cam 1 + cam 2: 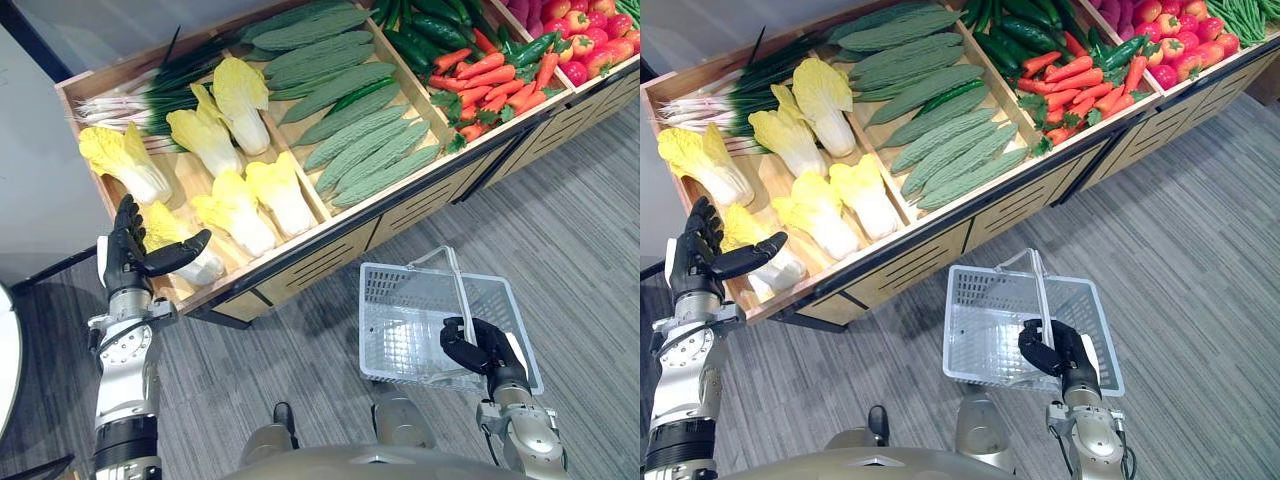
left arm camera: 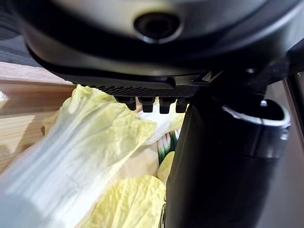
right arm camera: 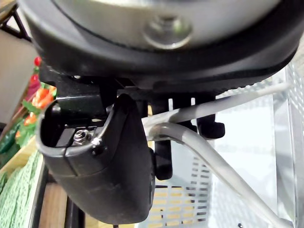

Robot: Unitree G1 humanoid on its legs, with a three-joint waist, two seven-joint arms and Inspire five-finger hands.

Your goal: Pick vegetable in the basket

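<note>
one cabbage [image 1: 165, 222] beside spread left hand [image 1: 127, 255] | right hand [image 1: 482, 347] clamped round basket handle [image 1: 456, 285]

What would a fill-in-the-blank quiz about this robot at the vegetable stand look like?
1. The right hand is curled round the ____ of the white basket.
2. The left hand is open above a yellow ____ in the wooden stand.
3. The basket is ____, with no vegetable in it.

Missing words: handle; cabbage; empty.
</note>
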